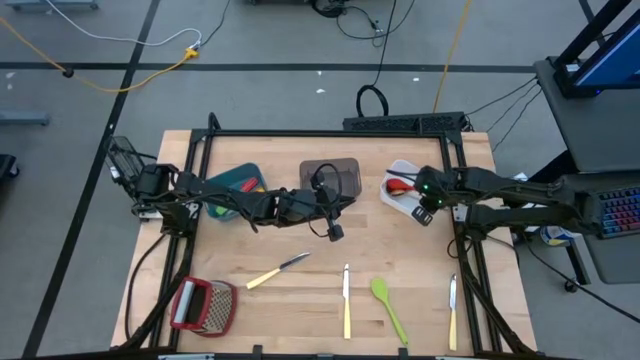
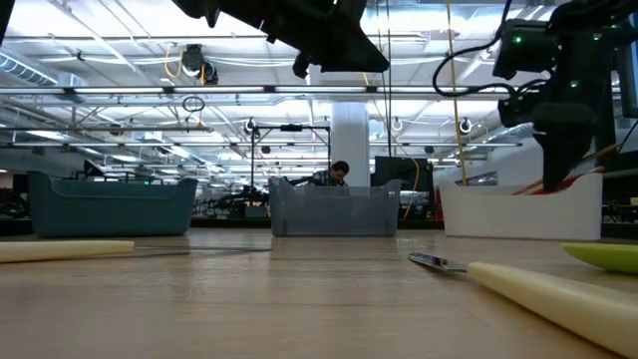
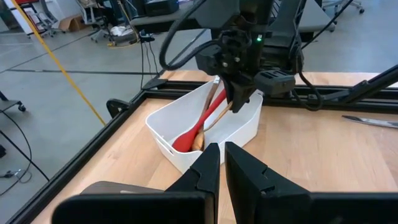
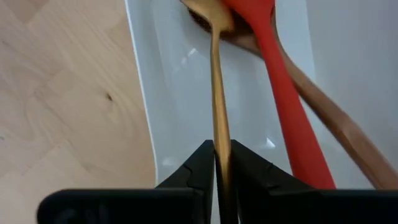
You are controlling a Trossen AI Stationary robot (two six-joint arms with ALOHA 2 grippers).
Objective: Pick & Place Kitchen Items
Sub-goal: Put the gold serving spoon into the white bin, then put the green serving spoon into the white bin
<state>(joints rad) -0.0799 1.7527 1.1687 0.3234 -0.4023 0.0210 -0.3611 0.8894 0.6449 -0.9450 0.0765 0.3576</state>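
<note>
gripping a gold spoon (image 4: 216,74), right gripper (image 4: 222,163) hung over white bin (image 1: 397,200), right of centre; red spatula (image 4: 280,93) inside; left gripper (image 3: 221,163) nearly closed, empty, mid-frame.

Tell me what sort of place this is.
Probably a robotics lab or workshop hall: a wooden table inside a black frame, cables on the grey floor, and bright ceiling lights.

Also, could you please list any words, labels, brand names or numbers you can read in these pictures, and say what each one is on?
None can be read: no text shows on the white bin, the grey bin, the teal bin, the grater or the utensils.
The room's background in the low view is too blurred to show any sign.
</note>
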